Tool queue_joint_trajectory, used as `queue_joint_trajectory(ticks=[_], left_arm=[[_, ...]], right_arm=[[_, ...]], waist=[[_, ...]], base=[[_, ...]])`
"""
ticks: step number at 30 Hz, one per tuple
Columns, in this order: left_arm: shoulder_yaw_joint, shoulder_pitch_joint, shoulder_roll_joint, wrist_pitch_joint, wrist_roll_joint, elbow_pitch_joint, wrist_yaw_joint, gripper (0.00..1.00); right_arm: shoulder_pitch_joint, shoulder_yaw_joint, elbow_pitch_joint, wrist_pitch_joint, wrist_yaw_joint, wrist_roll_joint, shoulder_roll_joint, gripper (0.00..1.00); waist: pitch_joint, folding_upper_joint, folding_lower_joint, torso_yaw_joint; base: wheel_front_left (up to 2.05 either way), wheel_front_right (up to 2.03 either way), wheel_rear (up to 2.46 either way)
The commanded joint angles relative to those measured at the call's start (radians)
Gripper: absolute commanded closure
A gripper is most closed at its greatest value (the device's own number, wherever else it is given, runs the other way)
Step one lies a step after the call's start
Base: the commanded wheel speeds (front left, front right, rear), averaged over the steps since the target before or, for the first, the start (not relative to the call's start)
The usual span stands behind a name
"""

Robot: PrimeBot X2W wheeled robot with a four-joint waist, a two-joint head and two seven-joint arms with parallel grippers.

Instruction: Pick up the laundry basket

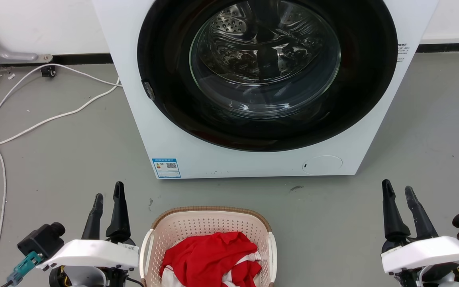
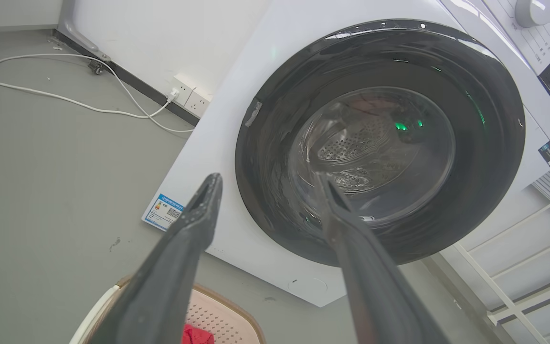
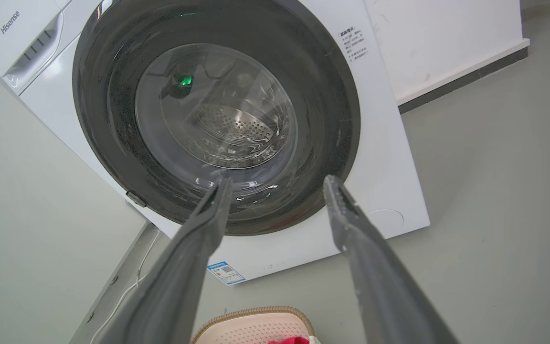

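White housings (image 1: pixel 94 253) bear long dark tapered fingers (image 1: pixel 118 211).

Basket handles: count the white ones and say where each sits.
2. The left handle runs along the laundry basket side nearest the left gripper; the right handle runs along the opposite side.

"Hisense" stands in grey letters on the washing machine's (image 3: pixel 389 157) drawer panel (image 3: pixel 12 28), far up-left of the right gripper (image 3: pixel 277 179). The print on the blue QR sticker (image 3: pixel 226 272) between its fingers is too small to read.
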Motion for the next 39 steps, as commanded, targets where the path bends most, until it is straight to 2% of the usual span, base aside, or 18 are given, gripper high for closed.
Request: queue_joint_trajectory(ticks=[1, 17, 39], left_arm=[[0.0, 0.002, 0.004, -0.01, 0.033, -0.017, 0.001, 0.0], [-0.013, 0.02, 0.005, -0.052, 0.226, -0.012, 0.01, 0.0], [-0.011, 0.042, 0.005, -0.099, 0.425, -0.026, 0.026, 0.0]], right_arm=[[0.001, 0.003, -0.016, -0.01, 0.0, -0.038, -0.004, 0.0], [0.019, 0.011, -0.012, -0.053, 0.0, -0.241, -0.004, 0.0], [0.04, 0.016, -0.028, -0.099, 0.0, -0.426, -0.005, 0.0]], waist=[[0.0, 0.0, 0.0, 0.0], [-0.001, 0.0, 0.0, -0.002], [-0.008, 0.0, 0.0, -0.001]], base=[[0.0, 0.0, 0.0], [0.0, 0.0, 0.0], [0.0, 0.0, 0.0]])
